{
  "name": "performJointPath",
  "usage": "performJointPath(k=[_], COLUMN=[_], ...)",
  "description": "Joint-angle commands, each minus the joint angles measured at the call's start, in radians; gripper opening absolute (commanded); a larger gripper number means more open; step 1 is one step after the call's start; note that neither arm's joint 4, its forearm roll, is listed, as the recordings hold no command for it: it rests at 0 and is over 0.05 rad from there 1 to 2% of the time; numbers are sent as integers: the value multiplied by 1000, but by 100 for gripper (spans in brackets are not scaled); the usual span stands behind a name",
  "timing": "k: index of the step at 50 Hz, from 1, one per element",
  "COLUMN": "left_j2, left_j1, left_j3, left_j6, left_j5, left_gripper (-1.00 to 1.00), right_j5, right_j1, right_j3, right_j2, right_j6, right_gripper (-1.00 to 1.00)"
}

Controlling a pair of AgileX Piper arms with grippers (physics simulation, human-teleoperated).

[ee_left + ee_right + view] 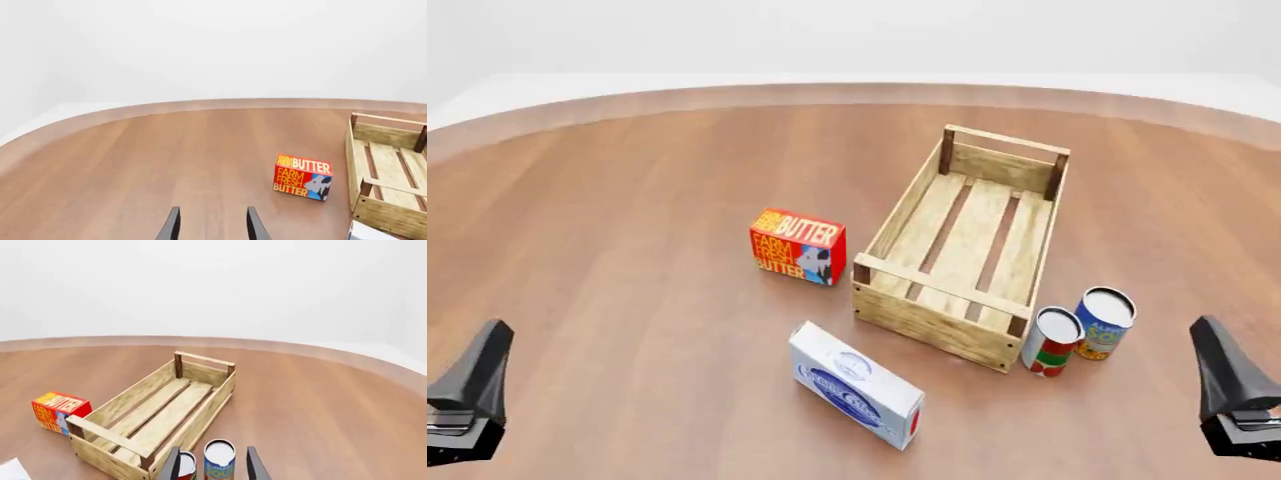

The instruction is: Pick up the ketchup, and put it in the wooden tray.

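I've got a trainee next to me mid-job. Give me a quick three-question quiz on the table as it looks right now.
1. True or false: a can is lying inside the wooden tray.
2. In the front view, what stands just right of the tray's near end? A) the butter box B) the two cans C) the white-and-blue carton
3. Short answer: does the ketchup show in any of the three views?

Key
1. False. Only bare slats show inside the tray.
2. B. The cans stand upright side by side on the table, outside the tray.
3. No. The ketchup is not in view.
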Motion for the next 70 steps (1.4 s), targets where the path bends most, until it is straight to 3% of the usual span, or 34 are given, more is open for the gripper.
performJointPath(k=[1, 9, 16, 18, 26, 34, 52, 70], left_j2=[0, 0, 0, 0, 0, 0, 0, 0], left_j1=[0, 0, 0, 0, 0, 0, 0, 0], left_j3=[0, 0, 0, 0, 0, 0, 0, 0], left_j6=[0, 0, 0, 0, 0, 0, 0, 0], left_j5=[0, 0, 0, 0, 0, 0, 0, 0], left_gripper=[100, 100, 100, 100, 100, 100, 100, 100], right_j5=[-29, -9, -89, -176, -373, -475, -613, -651], right_j1=[60, 180, 327, 395, 536, 657, 849, 997], right_j3=[-59, -132, -142, -130, -127, -173, -267, -382], right_j2=[125, 222, 356, 443, 677, 848, 1114, 1324], right_j6=[-28, -39, -41, -33, -21, -17, -11, -4], right_gripper=[100, 100, 100, 100, 100, 100, 100, 100])
